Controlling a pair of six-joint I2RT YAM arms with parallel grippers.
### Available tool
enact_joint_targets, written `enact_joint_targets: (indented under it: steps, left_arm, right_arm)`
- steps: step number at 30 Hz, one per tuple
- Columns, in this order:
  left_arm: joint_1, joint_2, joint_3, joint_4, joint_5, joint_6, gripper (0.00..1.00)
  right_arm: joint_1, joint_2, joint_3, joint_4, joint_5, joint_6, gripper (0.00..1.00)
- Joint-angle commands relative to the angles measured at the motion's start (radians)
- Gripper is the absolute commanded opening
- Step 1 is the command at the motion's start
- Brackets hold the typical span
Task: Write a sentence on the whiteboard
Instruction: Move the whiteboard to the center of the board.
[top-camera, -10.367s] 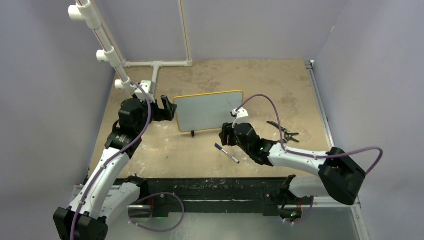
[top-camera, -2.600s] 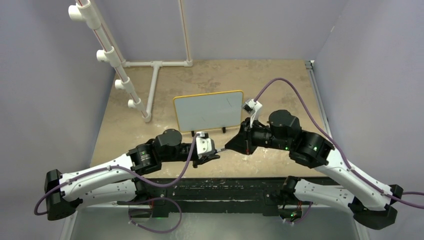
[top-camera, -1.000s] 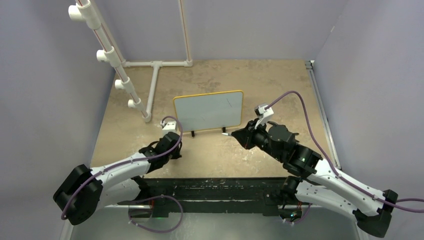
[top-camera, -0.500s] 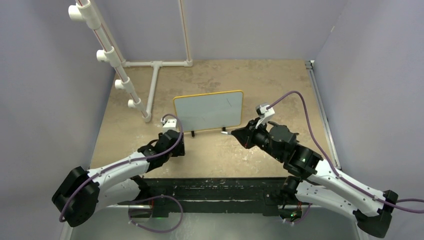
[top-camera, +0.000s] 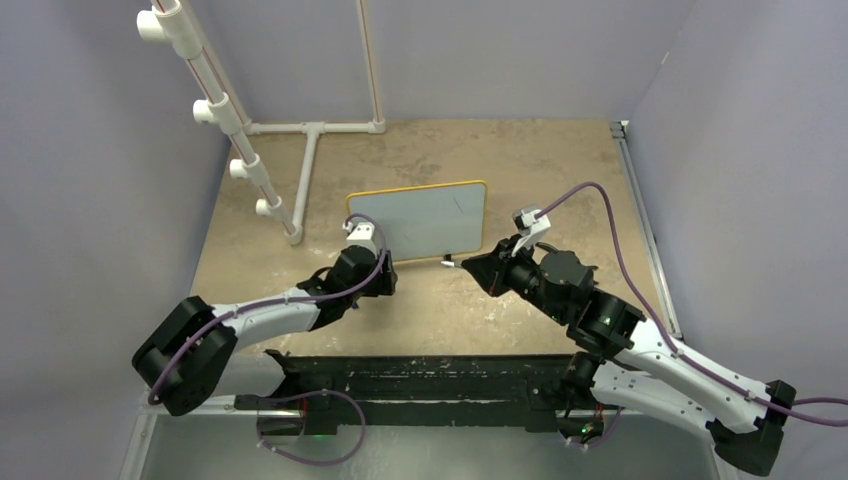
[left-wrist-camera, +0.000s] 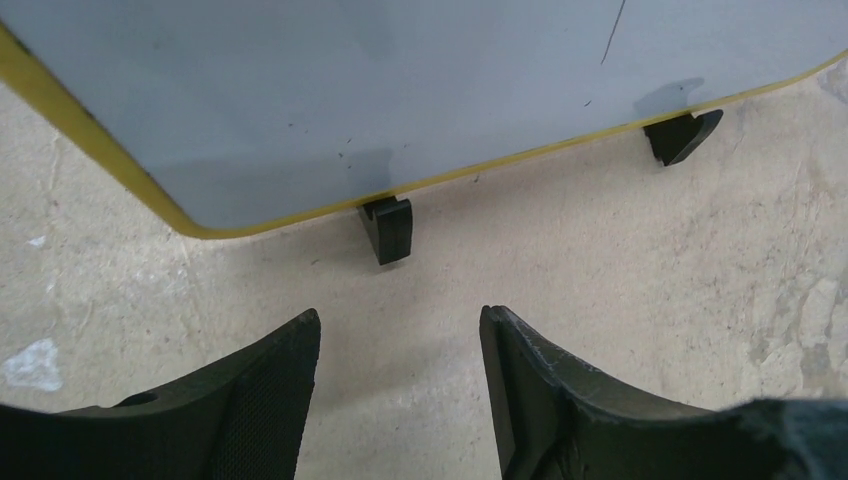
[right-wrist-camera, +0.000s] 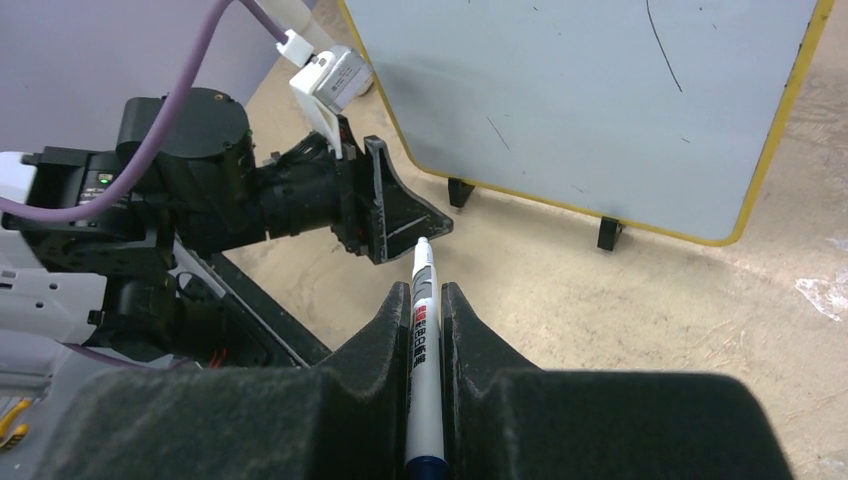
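At the near side of the worktop (top-camera: 300, 262), right end effector (right-wrist-camera: 427, 295) clenched on a white marker (right-wrist-camera: 421, 262), tip aimed toward the board's lower edge. Left end effector (left-wrist-camera: 400, 330) released: jaws spread, nothing between them, held low just in front of the board's left black foot (left-wrist-camera: 387, 228). Mid-worktop, the whiteboard (top-camera: 420, 222) stands upright on two black feet, yellow frame, facing the arms. Its face carries one thin dark stroke (left-wrist-camera: 612, 30) near the upper right and a few specks. Farther back left, a white pipe frame (top-camera: 310, 150) stands on the worktop.
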Motion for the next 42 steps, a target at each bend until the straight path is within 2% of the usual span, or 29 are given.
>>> enact_joint_targets:
  steps: [1, 9, 20, 27, 36, 42]
  left_arm:
    - [0.005, 0.038, 0.015, 0.183, 0.013, 0.017, 0.59]
    - [-0.004, 0.103, -0.016, 0.265, -0.015, 0.024, 0.58]
    - [-0.119, 0.199, 0.012, 0.305, -0.150, 0.065, 0.56]
    - [-0.166, 0.269, 0.039, 0.327, -0.163, 0.058, 0.56]
    - [-0.166, 0.164, 0.009, 0.178, -0.254, -0.055, 0.58]
    - [-0.136, 0.180, 0.005, 0.201, -0.255, -0.033, 0.60]
  right_arm:
    - [-0.002, -0.008, -0.001, 0.053, 0.028, 0.011, 0.00]
    - [-0.002, 0.004, -0.005, 0.068, 0.031, 0.013, 0.00]
    - [-0.002, 0.000, -0.012, 0.080, 0.029, 0.014, 0.00]
    - [-0.002, 0.006, -0.006, 0.081, 0.025, 0.009, 0.00]
    - [-0.002, -0.016, -0.015, 0.076, 0.030, 0.019, 0.00]
    - [-0.002, -0.008, -0.017, 0.086, 0.026, 0.017, 0.00]
